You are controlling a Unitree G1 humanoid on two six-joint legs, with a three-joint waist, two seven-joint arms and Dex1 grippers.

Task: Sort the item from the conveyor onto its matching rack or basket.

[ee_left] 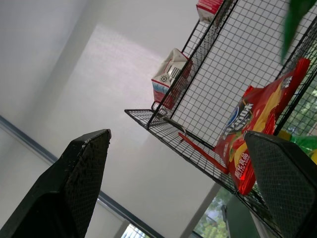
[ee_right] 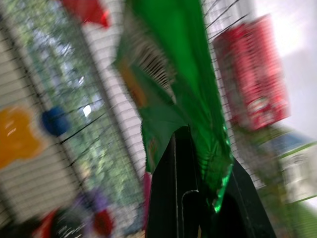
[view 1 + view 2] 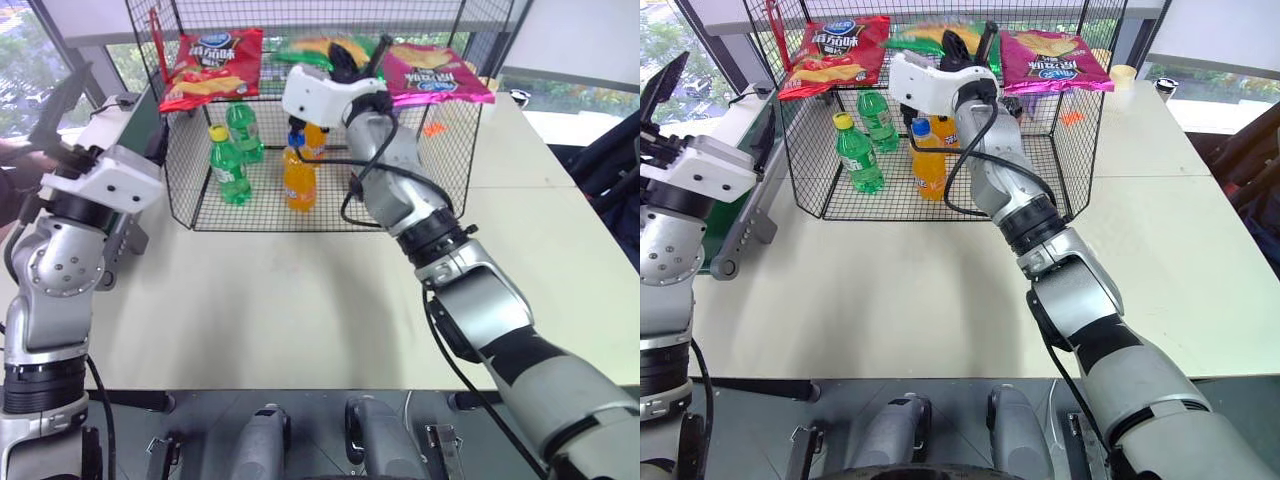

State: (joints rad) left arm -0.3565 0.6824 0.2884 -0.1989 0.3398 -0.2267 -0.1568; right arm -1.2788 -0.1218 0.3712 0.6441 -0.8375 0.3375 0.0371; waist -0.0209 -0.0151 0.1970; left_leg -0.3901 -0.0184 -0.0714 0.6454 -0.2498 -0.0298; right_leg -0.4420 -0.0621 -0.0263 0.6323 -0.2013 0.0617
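Note:
The green chip bag [image 3: 312, 48] is held over a shelf of the black wire cage [image 3: 420, 170], between a red chip bag [image 3: 212, 62] and a pink chip bag [image 3: 437, 72]. My right gripper [image 3: 358, 58] reaches over that shelf, shut on the green bag [image 2: 183, 74], whose foil hangs between its fingers [image 2: 173, 198]. My left gripper [image 3: 58, 108] is raised at the far left, open and empty, its fingers [image 1: 79, 173] pointing up towards the shelf edge. The conveyor [image 3: 745, 225] runs along the table's left side, mostly behind the left arm.
Inside the cage stand green bottles [image 3: 228, 160] and orange bottles [image 3: 298, 175]. Higher wire shelves carry cartons [image 1: 171, 74]. The pale tabletop [image 3: 300, 300] stretches in front of the cage. A small cup [image 3: 1124, 73] sits at the back right.

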